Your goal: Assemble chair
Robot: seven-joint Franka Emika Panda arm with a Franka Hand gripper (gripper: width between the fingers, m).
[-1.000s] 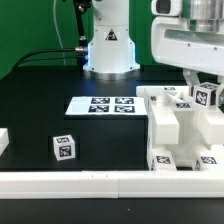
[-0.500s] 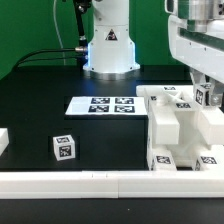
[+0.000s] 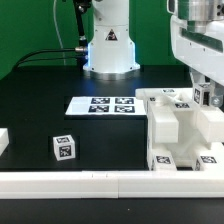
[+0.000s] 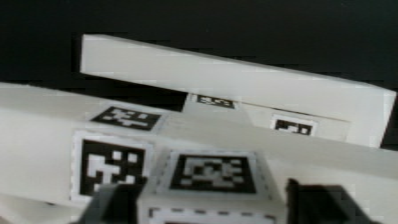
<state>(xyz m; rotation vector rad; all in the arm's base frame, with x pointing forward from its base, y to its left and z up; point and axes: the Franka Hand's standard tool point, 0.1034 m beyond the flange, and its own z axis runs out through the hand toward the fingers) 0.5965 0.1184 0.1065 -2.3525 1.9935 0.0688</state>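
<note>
My gripper [image 3: 205, 101] is opening around a small square white tagged block [image 3: 203, 94] that rests on the partly joined chair pieces [image 3: 178, 128] at the exterior view's right. These are white slabs and blocks with tags. In the wrist view the block [image 4: 217, 172] sits between my two dark fingers [image 4: 118, 200], at the gripper [image 4: 217, 208]. The white chair slabs [image 4: 231, 72] and another tagged part [image 4: 112, 160] lie right behind it. A second loose tagged block [image 3: 63, 148] stands on the black table at the exterior view's left.
The marker board [image 3: 103, 104] lies flat in the middle, in front of the robot base [image 3: 108, 50]. A long white border rail [image 3: 90, 184] runs along the front edge. A white piece [image 3: 3, 140] shows at the far left edge.
My arm has stayed in place with the block on the chair pieces. In the last half second it has barely moved.
</note>
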